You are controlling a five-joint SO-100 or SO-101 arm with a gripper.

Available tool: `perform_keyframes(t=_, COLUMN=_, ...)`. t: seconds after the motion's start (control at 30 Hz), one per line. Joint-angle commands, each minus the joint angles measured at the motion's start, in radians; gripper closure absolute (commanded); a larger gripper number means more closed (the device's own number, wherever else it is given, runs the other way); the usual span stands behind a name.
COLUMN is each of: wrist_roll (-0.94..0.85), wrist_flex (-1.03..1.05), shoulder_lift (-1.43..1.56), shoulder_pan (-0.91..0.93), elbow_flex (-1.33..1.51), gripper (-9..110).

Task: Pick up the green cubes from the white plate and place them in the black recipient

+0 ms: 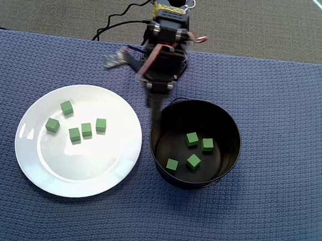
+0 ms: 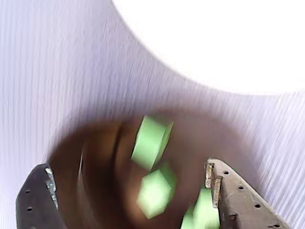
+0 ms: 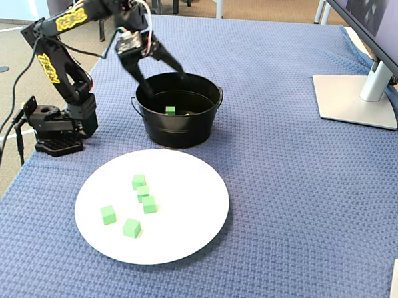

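Blue woven cloth is covering the bench (image 1: 296,109). Five green cubes (image 1: 86,129) are being carried by the white plate (image 1: 95,174), four by the black recipient (image 1: 235,135). Over its rim the hand (image 3: 161,75) is being held spread open, empty.

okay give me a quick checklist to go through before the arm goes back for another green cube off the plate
1. End effector empty: ok, the wrist view shows open jaws with nothing between them.
2. End effector clear of the black recipient: not ok, it hangs at the rim in the fixed view.
3. Cubes already dropped: ok, four cubes lie inside the recipient in the overhead view.
4. Cubes left on the white plate: ok, five remain, all well inside the rim.
5. Next cube free to grasp: ok for the cube farthest from the arm, which sits apart; two others nearly touch.
6. Path from recipient to plate: ok, only bare blue cloth lies between them.
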Motion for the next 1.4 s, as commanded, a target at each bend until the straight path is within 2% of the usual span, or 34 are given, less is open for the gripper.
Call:
perform_keyframes(t=0.0, wrist_roll=-0.195, wrist_flex=-0.083, shoulder_lift=0.04, shoulder_pan=0.183, elbow_flex=0.054, gripper=67)
perform_keyframes(t=0.13, wrist_roll=-0.364, wrist_flex=-0.272, shoulder_lift=-0.003, shoulder_pan=0.345, elbow_flex=0.23, gripper=68)
perform_keyframes(t=0.4, wrist_roll=-0.747, wrist_flex=-0.46, shoulder_lift=-0.114, shoulder_pan=0.54, elbow_flex=0.373, gripper=68)
perform_keyframes(t=0.53, wrist_roll=-0.946, wrist_flex=-0.459, shoulder_lift=-0.146, shoulder_pan=0.594, elbow_flex=0.362, gripper=69)
perform_keyframes(t=0.8, wrist_roll=-1.215, wrist_flex=-0.523, shoulder_lift=-0.164, shoulder_pan=0.699, elbow_flex=0.359, gripper=70)
perform_keyframes(t=1.0, wrist_roll=-1.534, wrist_flex=-0.56, shoulder_lift=-0.209, shoulder_pan=0.802, elbow_flex=0.344, gripper=71)
perform_keyframes(t=1.13, wrist_roll=-1.649, wrist_flex=-0.578, shoulder_lift=-0.262, shoulder_pan=0.844, elbow_flex=0.307, gripper=71)
perform_keyframes(t=1.23, wrist_roll=-1.654, wrist_flex=-0.652, shoulder_lift=-0.311, shoulder_pan=0.845, elbow_flex=0.285, gripper=71)
perform_keyframes(t=1.37, wrist_roll=-1.667, wrist_flex=-0.634, shoulder_lift=-0.379, shoulder_pan=0.85, elbow_flex=0.212, gripper=71)
